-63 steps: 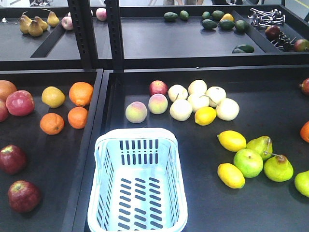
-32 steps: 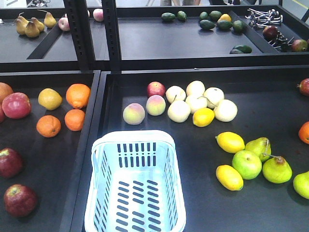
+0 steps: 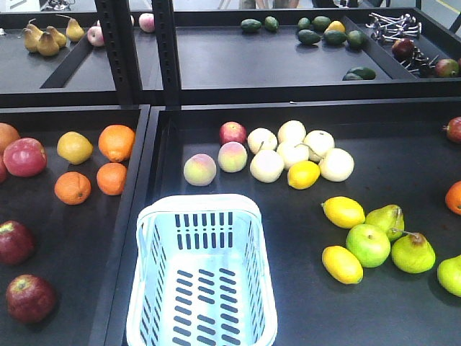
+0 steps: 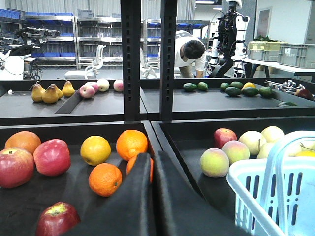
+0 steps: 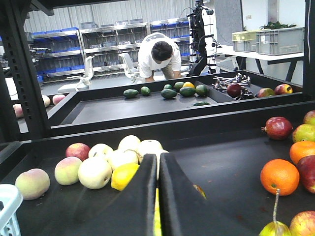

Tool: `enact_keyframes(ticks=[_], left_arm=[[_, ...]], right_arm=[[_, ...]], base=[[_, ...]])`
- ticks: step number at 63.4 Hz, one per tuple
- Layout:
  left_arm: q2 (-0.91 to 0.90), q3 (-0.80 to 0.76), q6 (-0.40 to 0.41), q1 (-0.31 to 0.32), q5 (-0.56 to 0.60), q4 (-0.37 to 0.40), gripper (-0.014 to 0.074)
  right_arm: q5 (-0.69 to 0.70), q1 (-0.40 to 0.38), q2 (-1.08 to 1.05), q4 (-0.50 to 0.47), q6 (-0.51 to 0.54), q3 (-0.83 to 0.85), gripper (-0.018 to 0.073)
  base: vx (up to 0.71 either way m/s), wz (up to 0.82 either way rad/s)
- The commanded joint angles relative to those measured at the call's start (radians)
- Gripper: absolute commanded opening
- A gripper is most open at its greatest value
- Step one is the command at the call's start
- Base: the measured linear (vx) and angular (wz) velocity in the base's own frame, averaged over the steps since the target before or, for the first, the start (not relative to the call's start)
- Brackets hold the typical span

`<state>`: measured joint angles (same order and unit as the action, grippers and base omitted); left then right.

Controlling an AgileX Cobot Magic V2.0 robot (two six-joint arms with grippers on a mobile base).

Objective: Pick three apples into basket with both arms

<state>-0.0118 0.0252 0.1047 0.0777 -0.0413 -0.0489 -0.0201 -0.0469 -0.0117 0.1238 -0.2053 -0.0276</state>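
Observation:
Two dark maroon apples lie at the left edge of the left tray, one [image 3: 14, 241] behind the other [image 3: 29, 298]. The left wrist view shows one apple [image 4: 56, 220] low on the left. The pale blue basket [image 3: 148, 238] stands empty at the front of the middle tray, and its corner [image 4: 246, 187] shows at the right of the left wrist view. My left gripper [image 4: 153, 158] is shut and empty, above the ridge between the trays. My right gripper [image 5: 158, 157] is shut and empty, in front of the pale fruit. Neither arm appears in the front view.
Oranges [image 3: 119, 140] and a pinkish-red apple [image 3: 24, 156] lie behind the maroon apples. Peaches [image 3: 199, 169], pale fruit [image 3: 292, 151], lemons [image 3: 343, 211] and green fruit [image 3: 369, 244] fill the middle tray. A black upright post [image 3: 137, 50] and a raised tray divider [image 3: 137, 194] stand left of the basket.
The front view shifted a little between one second and half a second ago, moving everything slightly left. Since then nothing has moved.

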Motion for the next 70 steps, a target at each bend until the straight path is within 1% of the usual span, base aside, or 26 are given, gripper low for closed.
enact_keyframes(ticks=[1, 13, 22, 31, 36, 40, 46, 55, 59, 65, 70], left_arm=[[-0.016, 0.0, 0.007, -0.001, 0.075, 0.01, -0.0006], [-0.016, 0.0, 0.008, -0.001, 0.086, 0.01, -0.0006], [-0.016, -0.008, 0.008, -0.001, 0.123, 0.011, -0.0006], [-0.005, -0.091, 0.009, -0.001, 0.041, 0.063, -0.0006], [0.039, -0.174, 0.009, -0.001, -0.049, 0.068, -0.0006], [0.088, -0.254, 0.009, -0.001, -0.122, 0.089, -0.0006], [0.217, -0.397, 0.007, -0.001, -0.261, 0.113, -0.0006], [0.418, -0.611, 0.002, -0.001, -0.461, 0.114, -0.0006], [0.5, -0.683, -0.023, -0.001, -0.54, 0.113, -0.0006], [0.605, -0.795, -0.099, -0.001, -0.649, 0.114, -0.0006], [0.669, -0.853, -0.136, -0.001, -0.709, 0.114, -0.0006]], right_arm=[[0.074, 0.0, -0.013, 0.01, 0.001, -0.015, -0.0009], [0.074, 0.0, -0.013, 0.01, 0.001, -0.015, -0.0009], [0.074, 0.0, -0.013, 0.01, 0.001, -0.015, -0.0009], [0.074, 0.0, -0.013, 0.01, 0.001, -0.015, -0.0009], [0.074, 0.0, -0.013, 0.01, 0.001, -0.015, -0.0009], [0.074, 0.0, -0.013, 0.01, 0.001, -0.015, -0.0009], [0.074, 0.0, -0.013, 0.01, 0.001, -0.015, -0.0009], [0.074, 0.0, -0.013, 0.01, 0.001, -0.015, -0.0009], [0.074, 0.0, -0.013, 0.01, 0.001, -0.015, -0.0009], [0.074, 0.0, -0.013, 0.01, 0.001, -0.015, -0.0009], [0.074, 0.0, -0.013, 0.01, 0.001, -0.015, -0.0009]], base=[[0.0, 0.0], [0.0, 0.0], [0.0, 0.0], [0.0, 0.0], [0.0, 0.0], [0.0, 0.0], [0.0, 0.0], [0.0, 0.0], [0.0, 0.0], [0.0, 0.0], [0.0, 0.0]])
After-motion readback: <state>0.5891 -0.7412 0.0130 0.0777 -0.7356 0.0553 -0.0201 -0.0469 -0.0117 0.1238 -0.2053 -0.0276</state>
